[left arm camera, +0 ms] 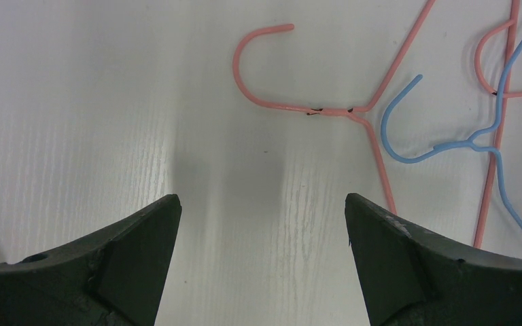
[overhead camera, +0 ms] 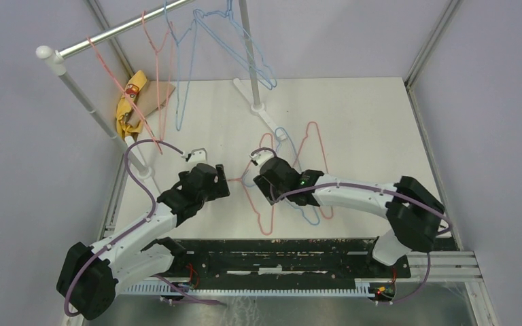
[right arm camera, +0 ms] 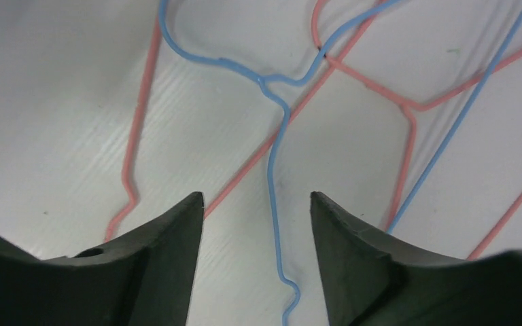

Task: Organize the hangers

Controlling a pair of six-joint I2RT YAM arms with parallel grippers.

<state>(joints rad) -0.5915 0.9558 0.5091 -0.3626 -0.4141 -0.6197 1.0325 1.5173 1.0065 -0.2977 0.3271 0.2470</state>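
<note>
Several hangers hang on the silver rail (overhead camera: 119,30) at the back left: pink-red ones (overhead camera: 112,78) and light blue ones (overhead camera: 185,75). Pink hangers (overhead camera: 310,125) and a blue hanger (overhead camera: 283,130) lie tangled on the white table. My left gripper (overhead camera: 223,182) is open and empty, low over bare table (left arm camera: 262,204); a pink hook (left arm camera: 245,75) lies ahead of it and a blue hook (left arm camera: 408,146) to its right. My right gripper (overhead camera: 262,185) is open (right arm camera: 257,200), its jaws either side of the blue hanger's wire (right arm camera: 274,197) without touching it.
A yellow cloth-like thing (overhead camera: 129,102) on brown card lies at the back left by the rail's white pole (overhead camera: 92,109). The rail's other white pole and foot (overhead camera: 258,105) stand at the back centre. Grey walls close the table in on three sides.
</note>
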